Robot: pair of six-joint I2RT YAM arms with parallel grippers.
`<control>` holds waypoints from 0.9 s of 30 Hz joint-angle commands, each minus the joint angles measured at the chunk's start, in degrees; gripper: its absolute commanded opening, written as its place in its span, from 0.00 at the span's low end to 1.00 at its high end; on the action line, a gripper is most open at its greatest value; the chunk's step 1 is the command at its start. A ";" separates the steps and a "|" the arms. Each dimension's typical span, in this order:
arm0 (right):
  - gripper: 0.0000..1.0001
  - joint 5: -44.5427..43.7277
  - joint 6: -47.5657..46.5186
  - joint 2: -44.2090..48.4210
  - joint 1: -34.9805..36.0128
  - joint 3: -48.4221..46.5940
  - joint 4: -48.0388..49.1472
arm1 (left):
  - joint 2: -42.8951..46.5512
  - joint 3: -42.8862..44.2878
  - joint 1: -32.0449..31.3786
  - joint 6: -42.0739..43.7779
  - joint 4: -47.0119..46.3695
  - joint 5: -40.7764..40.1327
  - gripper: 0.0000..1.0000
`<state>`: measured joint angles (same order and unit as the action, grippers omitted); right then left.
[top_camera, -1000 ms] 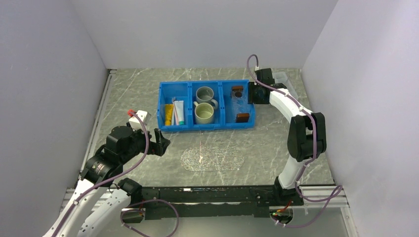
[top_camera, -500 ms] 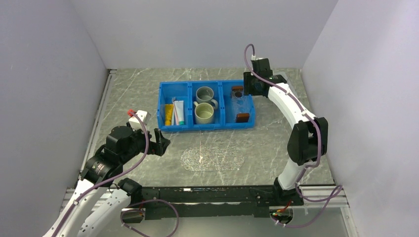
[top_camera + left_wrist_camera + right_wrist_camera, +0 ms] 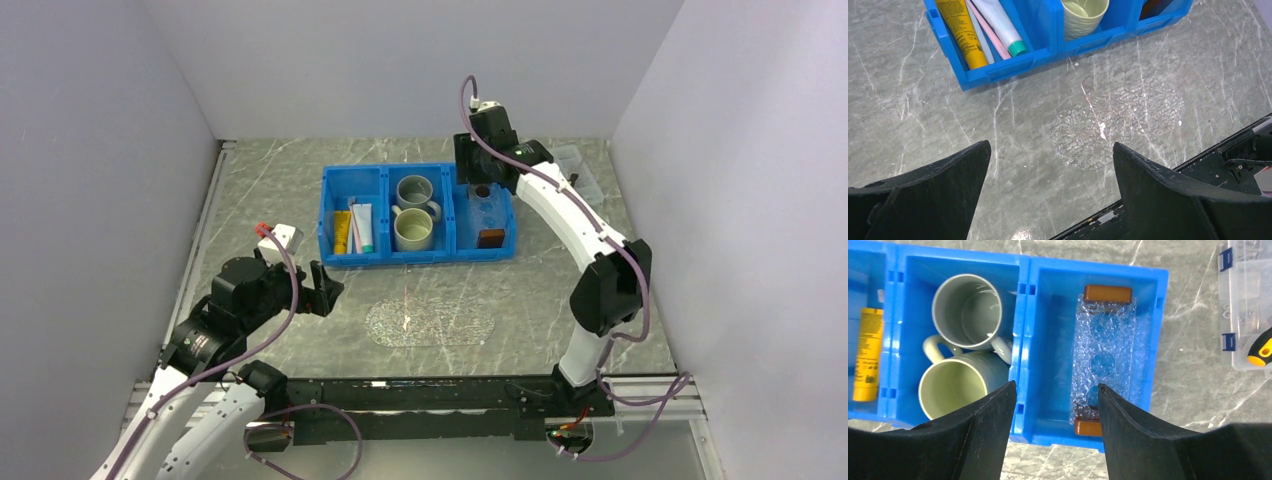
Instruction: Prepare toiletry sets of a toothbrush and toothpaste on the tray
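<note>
**Tight bin, slippery tray: where this pick can fail**

My right gripper (image 3: 1055, 390) hangs empty with its jaws partly spread. Directly beneath it the tray (image 3: 1104, 347) lies lengthwise in the right-hand compartment of the blue bin (image 3: 1048, 340). The tray's nearer brown end block shows between my fingertips, partly behind the right one.

My left finger lines up close to the divider wall, so I judge a straight descent could land it on that wall instead of inside the compartment. The tray is clear and looks thin. If I pinch its side wall it may flex or slide out. If I lift it by one end block it will probably tip, and its far end may catch on the bin.

Just left of this gripper, across the divider, two mugs (image 3: 965, 310) touch each other, and a sideways bump could knock them. Off to its right, a clear lidded box (image 3: 1248, 300) sits on the bench, well apart.

My left gripper (image 3: 1050, 147) is spread wide and empty above bare bench. Ahead of it, in the end compartment, the toothpaste (image 3: 1000, 25) and toothbrush (image 3: 979, 37) lie packed beside a yellow tube (image 3: 960, 32) and a pink stick (image 3: 990, 37). A wide grab there could pick up the wrong item or two at once.
</note>
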<state>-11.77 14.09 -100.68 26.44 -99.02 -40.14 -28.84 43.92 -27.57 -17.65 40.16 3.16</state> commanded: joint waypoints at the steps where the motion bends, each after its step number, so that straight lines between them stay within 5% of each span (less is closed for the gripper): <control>1: 0.62 -1.46 2.65 -4.32 -0.56 -1.53 -1.56 | 0.47 -0.06 0.16 0.48 -1.67 0.27 0.99; 27: 0.57 -2.55 5.34 -14.06 -2.07 0.00 0.64 | 0.07 0.02 0.19 0.58 -1.58 0.27 0.99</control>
<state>-13.89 17.78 -114.67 25.54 -98.76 -41.12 -28.73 43.92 -27.57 -17.65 40.16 3.16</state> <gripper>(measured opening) 0.580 0.992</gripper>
